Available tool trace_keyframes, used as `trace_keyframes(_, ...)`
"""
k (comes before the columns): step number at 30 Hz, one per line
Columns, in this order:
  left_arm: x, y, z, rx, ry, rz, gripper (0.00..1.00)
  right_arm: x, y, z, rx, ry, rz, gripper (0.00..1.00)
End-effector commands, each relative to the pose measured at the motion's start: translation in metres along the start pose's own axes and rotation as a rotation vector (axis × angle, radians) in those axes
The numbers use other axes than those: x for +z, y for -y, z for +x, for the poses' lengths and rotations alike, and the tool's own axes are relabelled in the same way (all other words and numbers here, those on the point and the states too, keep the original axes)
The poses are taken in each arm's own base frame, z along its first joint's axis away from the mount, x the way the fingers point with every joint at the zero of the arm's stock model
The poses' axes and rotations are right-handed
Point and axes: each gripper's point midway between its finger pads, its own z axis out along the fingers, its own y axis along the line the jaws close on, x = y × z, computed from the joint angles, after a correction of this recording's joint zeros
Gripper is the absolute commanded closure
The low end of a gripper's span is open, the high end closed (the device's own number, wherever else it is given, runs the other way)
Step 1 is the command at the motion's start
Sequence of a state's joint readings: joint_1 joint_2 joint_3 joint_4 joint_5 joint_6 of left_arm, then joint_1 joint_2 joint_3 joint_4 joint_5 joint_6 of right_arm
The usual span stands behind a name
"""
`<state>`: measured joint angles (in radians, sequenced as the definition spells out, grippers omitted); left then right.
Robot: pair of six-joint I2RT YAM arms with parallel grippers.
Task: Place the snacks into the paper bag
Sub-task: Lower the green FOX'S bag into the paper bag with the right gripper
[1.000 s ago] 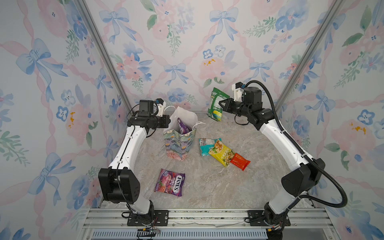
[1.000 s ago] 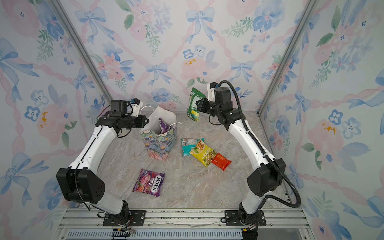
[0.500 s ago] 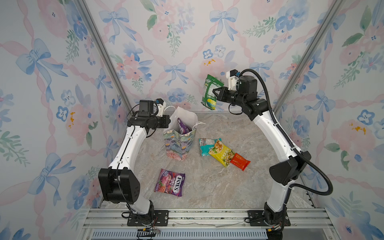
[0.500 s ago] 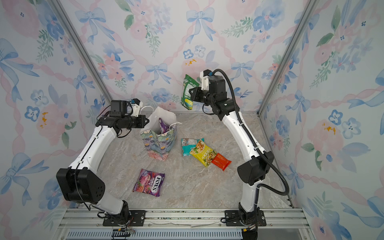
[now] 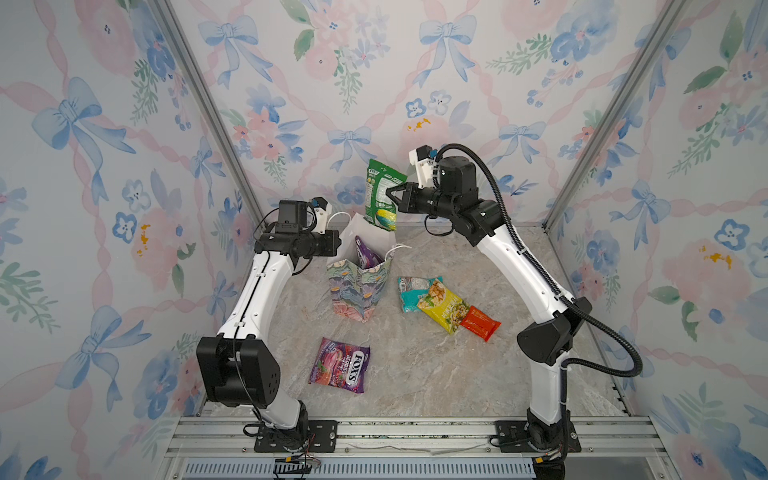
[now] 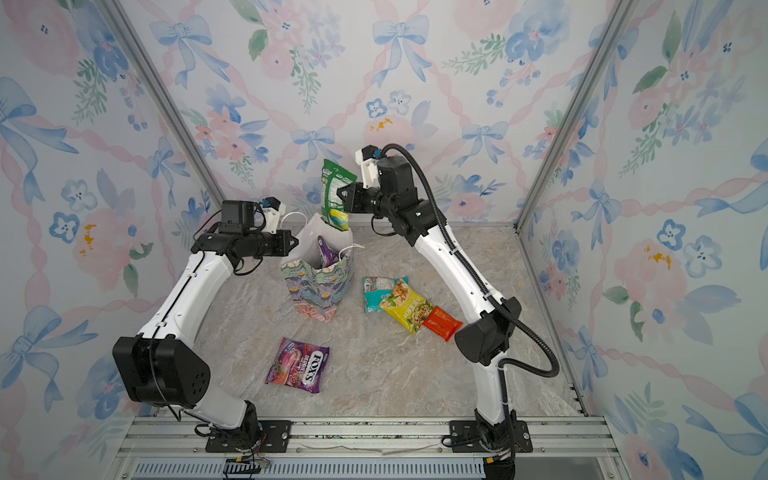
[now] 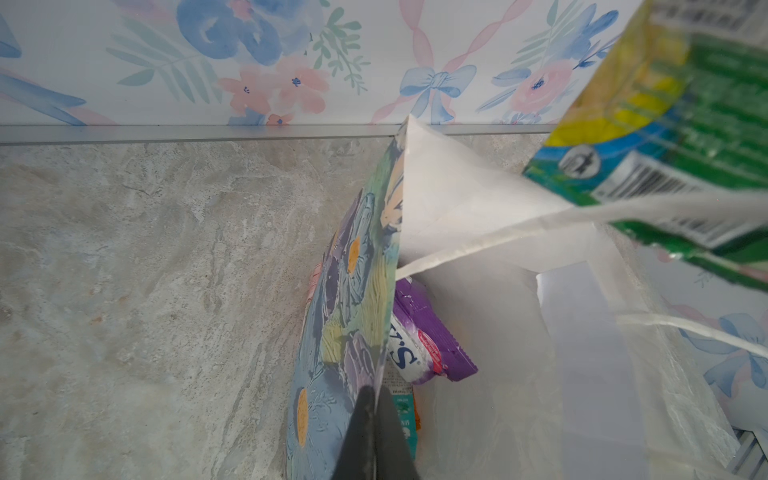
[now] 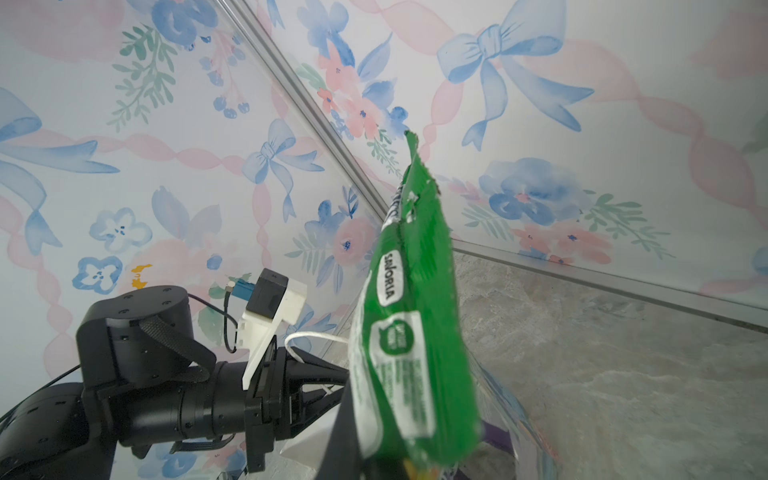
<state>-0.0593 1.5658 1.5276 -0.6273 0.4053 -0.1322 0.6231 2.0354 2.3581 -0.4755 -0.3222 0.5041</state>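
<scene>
**Green packet at the bag mouth: loading about half complete**

**Current step.** The green packet (image 5: 380, 195) hangs upright. The right gripper (image 5: 390, 192) is clamped on one of its side edges. The packet's lower end sits at the far rim of the paper bag (image 5: 359, 286). The views do not show whether it has entered the opening.

**Bag support.** The left gripper (image 5: 338, 244) is pinched shut on the bag rim on its own side and holds the mouth open. The bag stands upright on the table (image 5: 415, 374).

**Done.** A purple FOX'S packet (image 7: 419, 345) is inside the bag. The left wrist view shows a teal and orange packet edge (image 7: 405, 415) below it. How many packets lie deeper cannot be told.

**Left.** Four snacks lie outside the bag:
- The teal pack (image 5: 409, 291) lies beside the bag.
- The yellow pack (image 5: 442, 309) overlaps the teal pack.
- The red-orange pack (image 5: 480, 323) touches the yellow pack.
- The purple FOX'S berries packet (image 5: 340, 365) lies apart from the others, nearer the arm bases.

**Assessment.** Progress is judged near the midpoint. The green packet is not yet released.
</scene>
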Motion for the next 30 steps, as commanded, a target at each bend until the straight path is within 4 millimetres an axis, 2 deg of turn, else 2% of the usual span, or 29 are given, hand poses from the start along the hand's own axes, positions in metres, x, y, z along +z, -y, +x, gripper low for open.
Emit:
trace_keyframes(1,0.001,0.005,0.009,0.004,-0.027,0.016,1.00,0.001,-0.021,0.000,-0.026,0.003,-0.058,1.00)
trace_keyframes(4,0.001,0.005,0.009,0.004,-0.026,0.016,1.00,0.003,-0.026,0.010,-0.031,-0.019,-0.065,1.00)
trace_keyframes(17,0.000,0.006,0.009,0.006,-0.024,0.016,1.00,0.004,-0.025,0.049,0.017,-0.084,-0.076,1.00)
trace_keyframes(30,-0.002,0.006,0.008,0.007,-0.020,0.018,1.00,0.007,-0.042,0.073,0.066,-0.107,-0.126,1.00)
